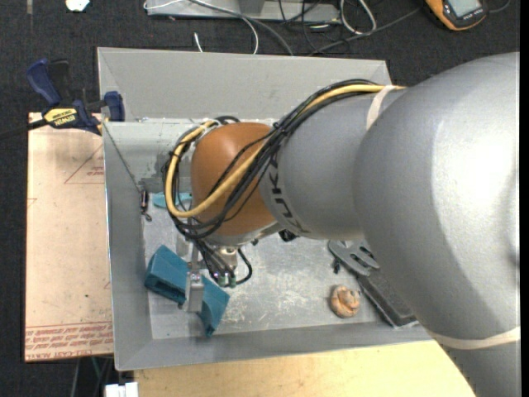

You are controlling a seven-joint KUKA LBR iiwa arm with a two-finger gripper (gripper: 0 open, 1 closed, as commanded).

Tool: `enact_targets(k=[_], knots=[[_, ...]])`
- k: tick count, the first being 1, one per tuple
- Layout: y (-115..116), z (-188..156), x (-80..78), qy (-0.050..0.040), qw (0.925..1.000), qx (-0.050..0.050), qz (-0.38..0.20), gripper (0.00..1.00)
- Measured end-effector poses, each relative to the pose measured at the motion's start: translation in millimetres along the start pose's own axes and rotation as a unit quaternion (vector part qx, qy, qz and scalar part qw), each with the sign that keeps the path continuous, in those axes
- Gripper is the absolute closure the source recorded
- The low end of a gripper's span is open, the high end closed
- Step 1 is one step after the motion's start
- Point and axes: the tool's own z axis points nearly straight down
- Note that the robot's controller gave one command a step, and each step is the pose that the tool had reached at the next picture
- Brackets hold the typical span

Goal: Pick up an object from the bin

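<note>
Gripper (pixel 197 294) stands at seven o'clock in the bin (pixel 132 304), between a teal block (pixel 168 273) and a teal wedge (pixel 213 306); whether it is parted or closed cannot be told; likely fault: closing between them, it shoves both aside and lifts nothing; tan lump (pixel 345 300), five o'clock, lies well apart.

**Big grey arm reaches down**

The big grey arm (pixel 413 188) comes in from the right and bends down to the left. An orange cover (pixel 235 197) sits round its wrist. Yellow and black cables (pixel 331 93) loop over the cover. Under it, the gripper (pixel 198 292) points down, low at the lower left.
</note>
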Motion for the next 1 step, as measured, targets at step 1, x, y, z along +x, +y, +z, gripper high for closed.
enact_targets(k=[1], knots=[[9.7,-44.6,-22.3,-0.0039,0.9997,-0.001,-0.024,0.0]])
